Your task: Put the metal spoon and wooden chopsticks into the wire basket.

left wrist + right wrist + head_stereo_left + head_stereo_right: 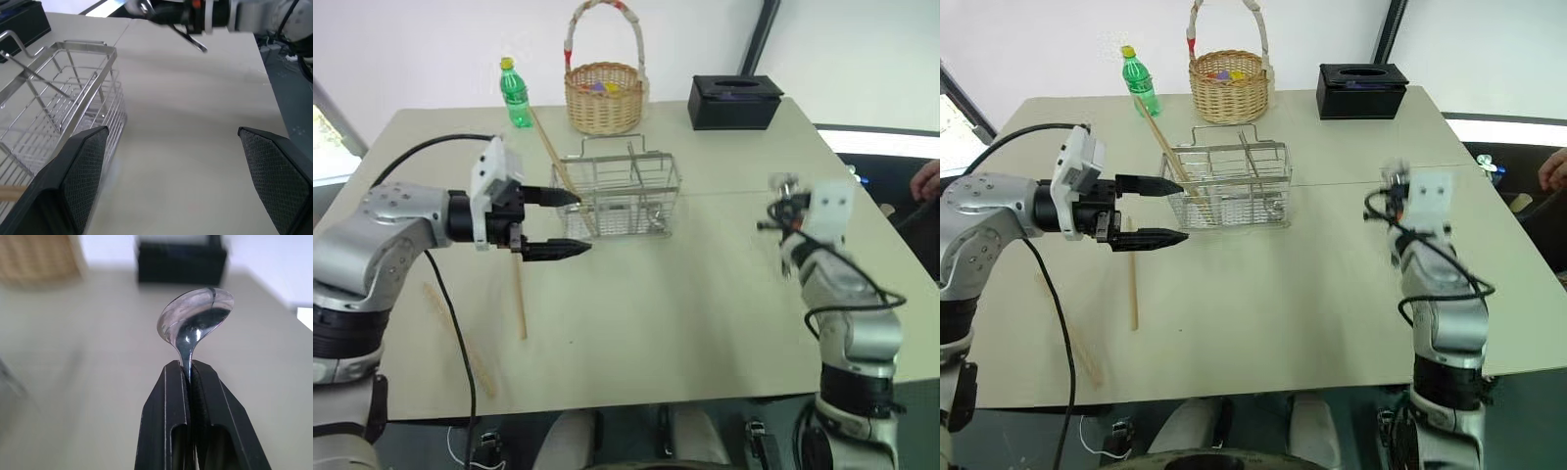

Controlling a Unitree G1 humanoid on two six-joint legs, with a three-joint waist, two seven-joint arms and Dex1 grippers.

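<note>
Bright, even daylight washes the pale surface [705, 323], with soft, faint shadows. The raised right hand [785, 201] smears with motion blur. In the wrist close-up, the metal spoon [195, 318] glints while the background stays defocused.

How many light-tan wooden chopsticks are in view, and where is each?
3. One light-tan wooden chopstick leans in the silver wire-mesh basket; one lies on the table under the left gripper; one lies near the table's front-left edge. More may be hidden.
</note>
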